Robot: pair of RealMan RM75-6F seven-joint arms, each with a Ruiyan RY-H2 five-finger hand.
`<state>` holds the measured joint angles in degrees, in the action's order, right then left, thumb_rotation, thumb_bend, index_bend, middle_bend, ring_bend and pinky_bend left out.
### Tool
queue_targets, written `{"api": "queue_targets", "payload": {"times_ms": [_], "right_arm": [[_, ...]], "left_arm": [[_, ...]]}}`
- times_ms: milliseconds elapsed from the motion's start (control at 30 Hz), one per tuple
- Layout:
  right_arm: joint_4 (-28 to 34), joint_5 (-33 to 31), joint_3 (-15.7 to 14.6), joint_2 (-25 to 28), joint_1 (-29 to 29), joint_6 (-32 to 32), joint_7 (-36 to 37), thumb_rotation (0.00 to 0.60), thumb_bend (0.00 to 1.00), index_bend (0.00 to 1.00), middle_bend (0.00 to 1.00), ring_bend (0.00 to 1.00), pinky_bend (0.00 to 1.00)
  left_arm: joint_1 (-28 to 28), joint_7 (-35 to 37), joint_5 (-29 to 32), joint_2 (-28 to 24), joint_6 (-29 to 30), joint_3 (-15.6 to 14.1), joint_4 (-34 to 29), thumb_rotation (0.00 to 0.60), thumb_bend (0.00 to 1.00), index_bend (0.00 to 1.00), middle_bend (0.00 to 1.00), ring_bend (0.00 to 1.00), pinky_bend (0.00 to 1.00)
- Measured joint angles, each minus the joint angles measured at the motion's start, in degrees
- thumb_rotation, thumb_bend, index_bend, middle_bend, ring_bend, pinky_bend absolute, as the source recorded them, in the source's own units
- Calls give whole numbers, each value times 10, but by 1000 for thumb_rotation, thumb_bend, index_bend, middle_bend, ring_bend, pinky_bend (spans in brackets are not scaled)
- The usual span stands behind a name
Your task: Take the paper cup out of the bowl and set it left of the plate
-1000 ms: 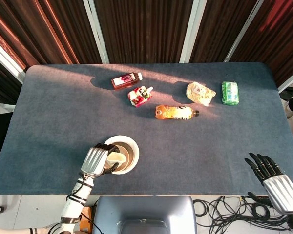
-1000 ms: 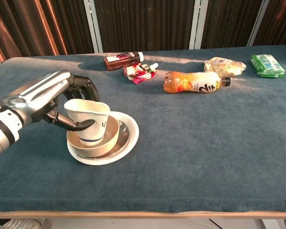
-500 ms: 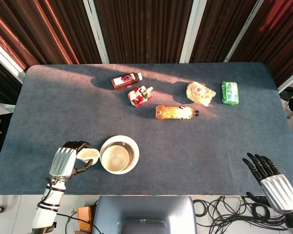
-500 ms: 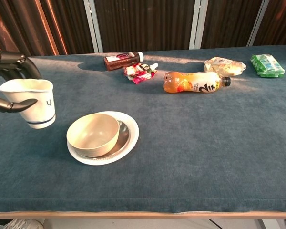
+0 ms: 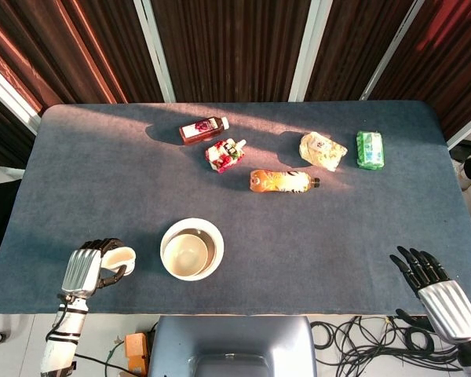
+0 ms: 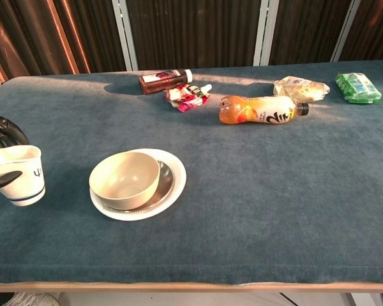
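The white paper cup (image 6: 17, 174) with a blue band stands upright low over the blue tabletop, well left of the plate (image 6: 172, 191); whether its base touches the cloth I cannot tell. My left hand (image 5: 85, 269) grips it, black fingers wrapped around its rim and side. From above, the cup (image 5: 119, 258) shows at the hand's right. The beige bowl (image 6: 125, 179) sits empty on the white plate (image 5: 213, 239). My right hand (image 5: 436, 283) hovers off the table's front right corner, fingers spread, holding nothing.
Along the far half lie a dark red bottle (image 5: 202, 129), a red-white pouch (image 5: 224, 154), an orange drink bottle (image 5: 281, 181), a pale crumpled bag (image 5: 322, 150) and a green packet (image 5: 370, 149). The table's front edge (image 6: 179, 285) runs close below the cup.
My left hand has carried the cup out of the bowl, leftward, from over the plate to a spot well left of it. The right hand has barely moved.
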<state>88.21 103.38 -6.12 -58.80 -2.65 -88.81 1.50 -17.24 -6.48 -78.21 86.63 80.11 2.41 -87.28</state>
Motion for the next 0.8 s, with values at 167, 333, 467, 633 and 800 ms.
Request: {"api": "queue_targets", "payload": {"times_ms": [167, 333, 467, 633, 800], "right_arm": [[-1, 2, -1, 0, 0, -1, 1, 600, 0, 0, 0, 0, 92], [-2, 1, -1, 0, 0, 0, 0, 600, 0, 0, 0, 0, 92], [-2, 2, -2, 0, 0, 0, -1, 600, 0, 0, 0, 0, 92], [-2, 2, -2, 0, 1, -1, 1, 600, 0, 0, 0, 0, 93], [-3, 2, -2, 0, 1, -2, 4, 600, 0, 0, 0, 0, 93]], "left_arm": [[8, 16, 2, 10, -7, -2, 23, 600, 285, 338, 318, 256, 370], [12, 25, 4, 15, -19, -3, 37, 600, 285, 323, 309, 256, 369], [14, 25, 3, 16, -28, -6, 45, 600, 285, 306, 299, 252, 367], [14, 19, 1, 12, -41, -9, 45, 600, 288, 219, 244, 197, 335], [11, 2, 6, 1, -65, -13, 38, 600, 294, 55, 115, 90, 280]]}}
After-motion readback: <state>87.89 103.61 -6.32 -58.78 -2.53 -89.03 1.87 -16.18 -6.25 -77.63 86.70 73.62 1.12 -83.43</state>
